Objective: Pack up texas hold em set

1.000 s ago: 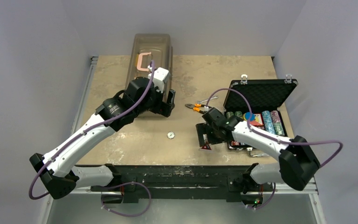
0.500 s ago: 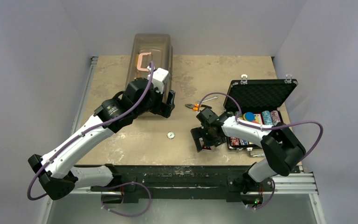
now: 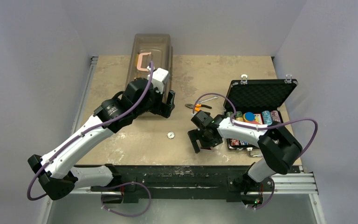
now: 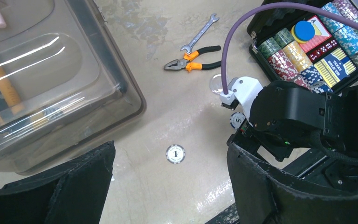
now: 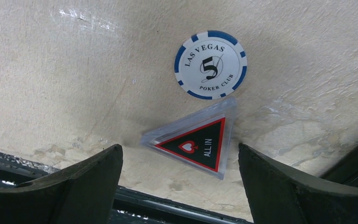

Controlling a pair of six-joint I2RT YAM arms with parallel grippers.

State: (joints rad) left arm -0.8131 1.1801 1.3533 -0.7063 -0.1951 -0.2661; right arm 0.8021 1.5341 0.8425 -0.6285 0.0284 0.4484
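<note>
The black case (image 3: 279,84) stands open at the right, with rows of poker chips (image 3: 254,119) and a blue round button (image 3: 249,116) inside. My right gripper (image 3: 199,141) hovers open just left of it. In the right wrist view the red-edged "ALL IN" triangle token (image 5: 193,144) lies flat between the spread fingers of the right gripper (image 5: 179,149), untouched. A blue-and-white "5" chip (image 5: 210,64) lies just beyond it. A lone "1" chip (image 3: 171,135) lies mid-table. My left gripper (image 4: 170,147) is open and empty, high above that chip (image 4: 175,154).
A large translucent brown box (image 3: 151,51) with a pink handle sits at the back left, next to the left wrist. Orange-handled pliers (image 3: 196,107) and a wrench (image 3: 209,99) lie between the box and the case. The table's front edge runs just below the token.
My right gripper has swung left and toward the front edge, ending over the triangle token. The left arm has not moved.
</note>
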